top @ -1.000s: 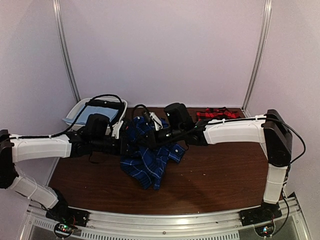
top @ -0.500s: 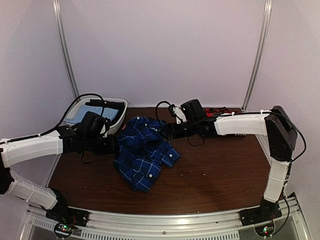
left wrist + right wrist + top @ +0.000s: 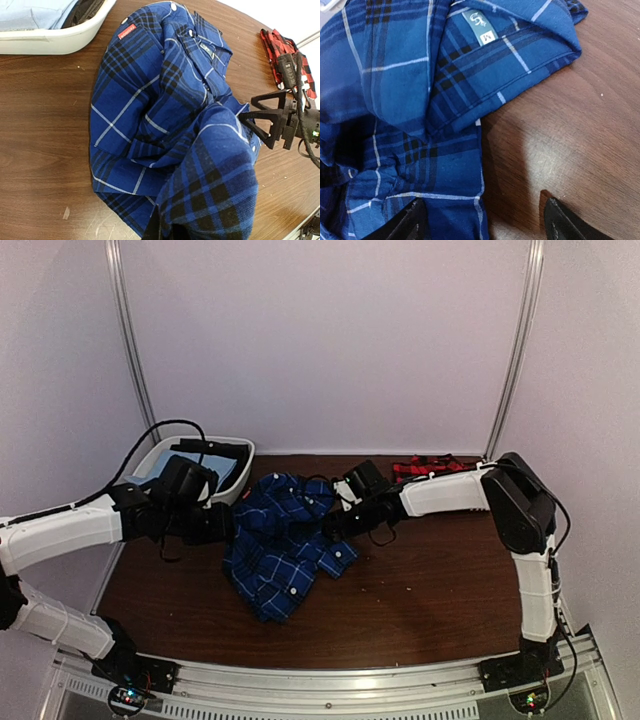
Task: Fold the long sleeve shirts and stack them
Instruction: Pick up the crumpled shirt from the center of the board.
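I am flattening the blue shirt [image 3: 285, 550] on the middle of the counter [image 3: 430, 580]: my left tool [image 3: 228, 525] pinches its 9 o'clock edge, my right tool [image 3: 335, 523] is open at 3 o'clock and, I think, must grab there next

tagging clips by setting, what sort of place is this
Probably a robot lab booth, not a home: plain white walls on metal posts, two arms bolted to a rail, and a wooden table holding a blue shirt.
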